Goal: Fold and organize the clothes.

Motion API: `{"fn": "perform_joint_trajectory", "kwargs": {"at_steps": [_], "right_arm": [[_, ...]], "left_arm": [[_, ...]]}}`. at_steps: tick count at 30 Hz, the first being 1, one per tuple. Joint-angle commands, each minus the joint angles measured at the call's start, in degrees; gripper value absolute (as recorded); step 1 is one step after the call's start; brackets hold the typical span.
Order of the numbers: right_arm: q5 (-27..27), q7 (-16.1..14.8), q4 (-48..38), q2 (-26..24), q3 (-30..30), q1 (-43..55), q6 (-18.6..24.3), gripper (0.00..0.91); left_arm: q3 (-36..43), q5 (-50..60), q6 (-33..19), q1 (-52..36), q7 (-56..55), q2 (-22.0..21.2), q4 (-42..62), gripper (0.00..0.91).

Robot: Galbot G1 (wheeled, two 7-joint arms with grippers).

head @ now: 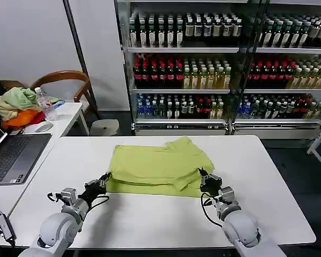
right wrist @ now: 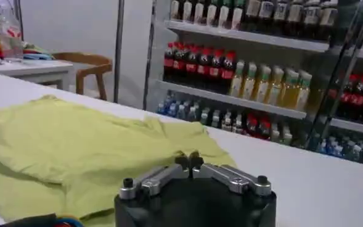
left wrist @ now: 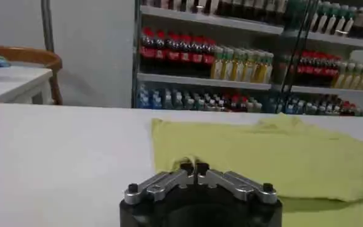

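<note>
One lime yellow-green T-shirt [head: 155, 168] lies partly folded on the white table [head: 150, 219], plain face up, with a doubled layer along its near edge. My left gripper [head: 104, 180] is at the shirt's near left corner, shut on a pinch of the fabric. My right gripper [head: 203, 177] is at the near right corner, also shut on the cloth. In the left wrist view the closed tips [left wrist: 194, 165] sit on the shirt's edge [left wrist: 280, 154]. In the right wrist view the closed tips [right wrist: 189, 161] rest on the folded cloth [right wrist: 64, 142].
A laptop [head: 10, 155] sits on the side table at the left. On the side table behind it are a bundle of pale green, cream and orange fabrics [head: 16, 104], a water bottle [head: 44, 104] and a mouse [head: 44, 127]. Drink shelves [head: 203, 64] stand behind.
</note>
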Motion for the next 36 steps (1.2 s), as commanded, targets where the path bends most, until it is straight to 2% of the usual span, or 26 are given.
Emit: {"fn": "perform_joint_trajectory", "kwargs": {"at_steps": [1, 5, 10, 14, 19, 29, 30, 31, 32, 36], "right_arm": [[-0.78, -0.24, -1.27, 0.14, -0.22, 0.87, -0.74, 0.907], [-1.22, 0.69, -2.94, 0.77, -0.51, 2.23, -1.26, 0.907], [-0.93, 3.63, -5.03, 1.65, 0.66, 4.53, -4.80, 0.907], [1.21, 4.22, 3.25, -0.69, 4.05, -2.12, -6.65, 0.907], [1.41, 6.26, 11.50, -1.91, 5.02, -10.84, -8.33, 0.907], [2.19, 7.48, 11.40, -1.40, 6.51, -15.75, -9.22, 0.907], [2.24, 7.37, 10.93, -1.40, 6.42, -15.68, -8.86, 0.000], [2.22, 7.26, 10.44, -1.33, 6.21, -15.59, -7.96, 0.000], [2.31, 7.36, 10.07, -1.25, 6.02, -15.36, -7.88, 0.000], [2.54, 7.46, 9.79, -1.10, 5.80, -14.83, -7.92, 0.000]], "left_arm": [[0.49, 0.80, -0.01, -0.90, -0.31, -0.02, 1.46, 0.907], [0.30, 1.06, -0.37, -1.33, -0.39, -0.04, 2.36, 0.907], [-1.43, 1.18, -0.73, -0.43, -0.39, 0.84, 1.54, 0.907], [-4.27, 0.32, -0.06, 4.48, -1.92, 2.22, -5.94, 0.907], [-2.17, 3.79, 7.36, 8.90, -6.03, 1.37, -10.92, 0.907], [-1.13, 3.83, 9.20, 5.05, -7.68, 0.60, -5.06, 0.907], [-1.11, 3.81, 9.15, 4.98, -7.51, 0.65, -4.90, 0.867], [-1.06, 3.67, 9.17, 4.93, -7.56, 0.65, -4.72, 0.625], [-0.92, 3.44, 9.20, 4.91, -7.72, 0.59, -4.68, 0.081], [-0.66, 3.44, 9.59, 4.82, -7.55, 0.62, -4.69, 0.071]]}}
